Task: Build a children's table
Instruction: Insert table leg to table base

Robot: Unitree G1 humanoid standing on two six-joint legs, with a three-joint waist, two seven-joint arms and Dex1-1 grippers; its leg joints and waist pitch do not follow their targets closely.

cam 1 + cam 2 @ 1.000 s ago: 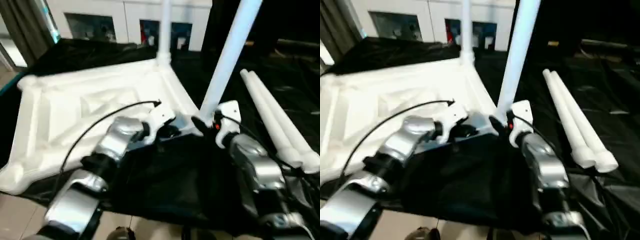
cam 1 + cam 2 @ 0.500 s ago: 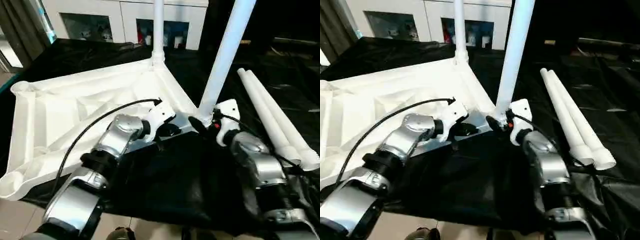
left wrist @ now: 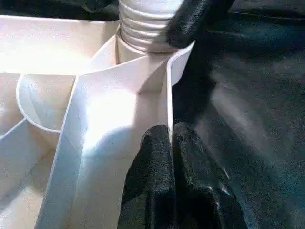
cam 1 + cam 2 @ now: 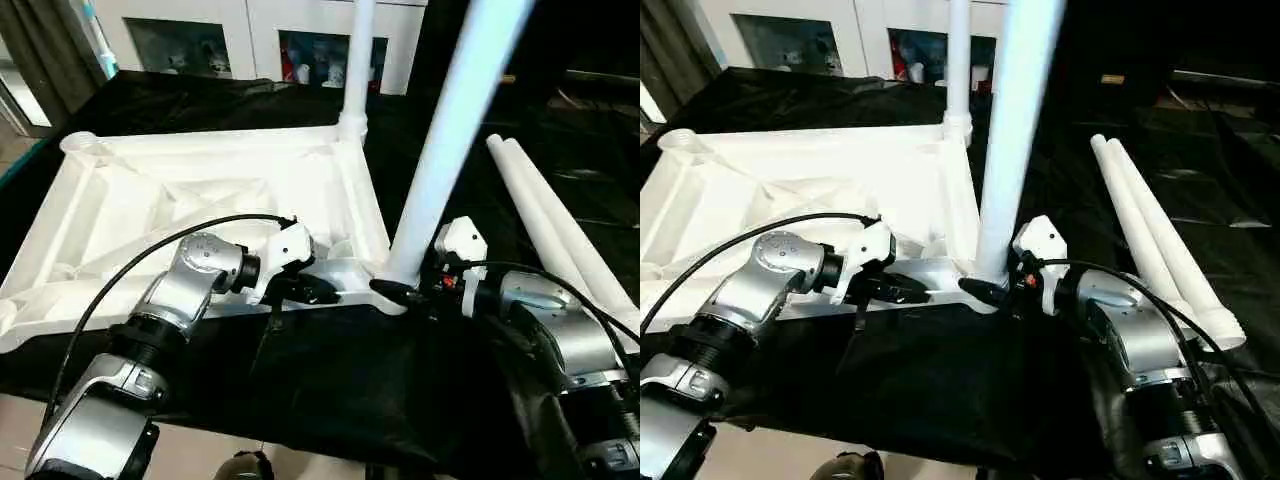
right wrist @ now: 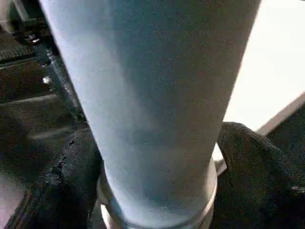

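The table top (image 4: 210,215) lay upside down on a black cloth (image 4: 330,380) that covered the whole work surface, ribbed underside up, cross braces showing. The cloth was creased and a little shiny, running back toward the far wall and off to the right.

One leg (image 4: 356,60) stood upright in the far corner socket. A second leg (image 4: 450,140) stood in the near right corner socket (image 4: 385,285), leaning slightly to the right as it rose. Two spare legs (image 4: 560,230) lay side by side on the cloth to the right, touching each other, well apart from the table top.

The right gripper (image 4: 400,292) was open around the base of the near leg, just above the socket. In the right wrist view a black finger (image 5: 52,186) stood loosely on each side of the leg (image 5: 152,95).

The left gripper (image 4: 315,292) was at the near edge of the table top, just beside the same corner. In the left wrist view its fingers (image 3: 159,176) were pinched narrow on the thin rim wall (image 3: 167,109), one on each side. That view also caught the ridged foot of the leg (image 3: 143,28) seated in the socket, with a finger of the right gripper (image 3: 195,19) beside it.

At the back of the room stood white cabinets (image 4: 250,30) with glass fronts and small coloured things inside, too small to tell. A grey curtain (image 4: 50,50) hung at far left. Pale tiled floor (image 4: 210,455) showed below the near edge of the cloth.
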